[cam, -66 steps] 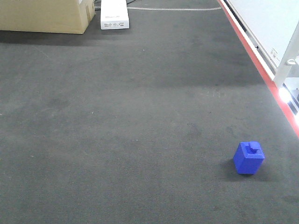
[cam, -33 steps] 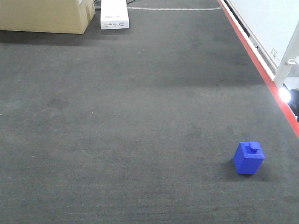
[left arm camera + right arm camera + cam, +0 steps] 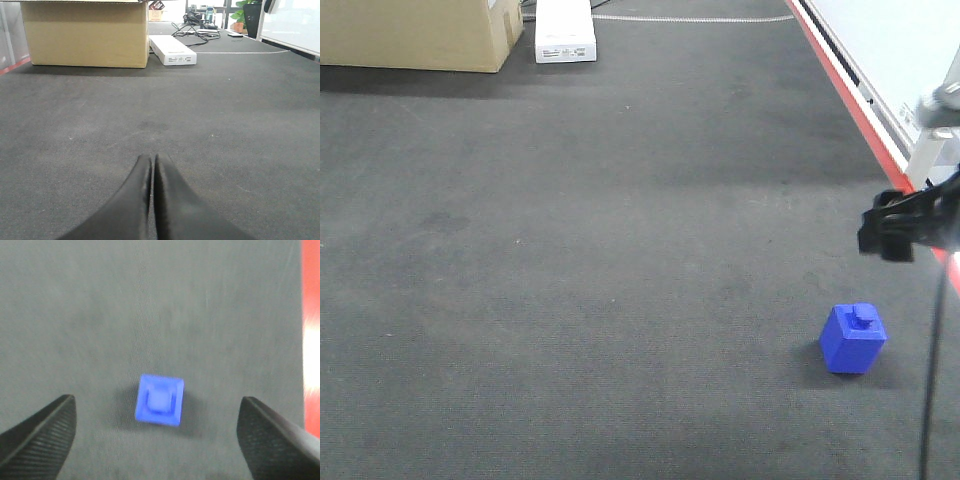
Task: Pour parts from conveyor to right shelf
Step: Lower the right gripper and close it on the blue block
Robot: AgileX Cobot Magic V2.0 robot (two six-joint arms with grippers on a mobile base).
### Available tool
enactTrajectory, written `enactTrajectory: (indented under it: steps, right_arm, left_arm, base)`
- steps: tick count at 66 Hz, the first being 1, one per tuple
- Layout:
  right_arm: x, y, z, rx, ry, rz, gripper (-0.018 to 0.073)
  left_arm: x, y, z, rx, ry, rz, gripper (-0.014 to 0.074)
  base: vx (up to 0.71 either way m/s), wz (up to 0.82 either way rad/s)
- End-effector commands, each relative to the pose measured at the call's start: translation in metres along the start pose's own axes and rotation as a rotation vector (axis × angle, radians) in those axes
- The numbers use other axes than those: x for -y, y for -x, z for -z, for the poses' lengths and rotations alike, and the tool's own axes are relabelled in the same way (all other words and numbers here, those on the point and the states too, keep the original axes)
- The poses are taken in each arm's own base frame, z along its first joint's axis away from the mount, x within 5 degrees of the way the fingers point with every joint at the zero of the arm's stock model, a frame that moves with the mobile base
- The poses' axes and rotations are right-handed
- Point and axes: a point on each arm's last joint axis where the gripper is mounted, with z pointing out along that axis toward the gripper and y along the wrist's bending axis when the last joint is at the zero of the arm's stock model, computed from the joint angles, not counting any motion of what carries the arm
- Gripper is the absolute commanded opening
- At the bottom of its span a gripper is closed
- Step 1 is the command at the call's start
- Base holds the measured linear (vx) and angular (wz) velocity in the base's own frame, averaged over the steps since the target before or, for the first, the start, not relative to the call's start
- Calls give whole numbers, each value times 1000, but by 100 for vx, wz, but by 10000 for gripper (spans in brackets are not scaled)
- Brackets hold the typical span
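left end effector (image 3: 151,197): mine, fingers pressed together, holding nothing, well above bare belt
cardboard box (image 3: 415,35): far left corner, not involved
white box (image 3: 565,30): just beside the cardboard box
conveyor (image 3: 620,250): dark grey felt, red strip (image 3: 850,100) along its right edge
part (image 3: 853,338): blue block, stud up, alone on the belt near the red strip
right end effector (image 3: 892,230): blurred, above the block; in the wrist view the fingers (image 3: 42,432) are spread wide either side of it, no contact, nothing held
step: approach for the pick, grasp not yet made
next: likely lower straight down, keep the block centred, close on its flat sides
right shelf: not in view
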Motion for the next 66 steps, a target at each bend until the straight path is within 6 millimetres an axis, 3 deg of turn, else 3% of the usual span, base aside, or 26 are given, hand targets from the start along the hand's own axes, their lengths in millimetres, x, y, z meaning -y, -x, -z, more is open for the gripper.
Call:
enactTrajectory:
  steps: [1,16,66]
  right_arm:
    - [2,11,-4,-29,-12,0,599]
    - [2,14,-43,-257,-3,1,599]
    - [4,12,-128,-401,-4,-6,596]
  left_arm:
    - [1,13,0,82,-9,16,-6]
    - [1,13,0,82,-9,16,-6]
    - [1,13,0,82,-9,16,-6]
  base:
    - [0,0]
    - [0,0]
    - [0,0]
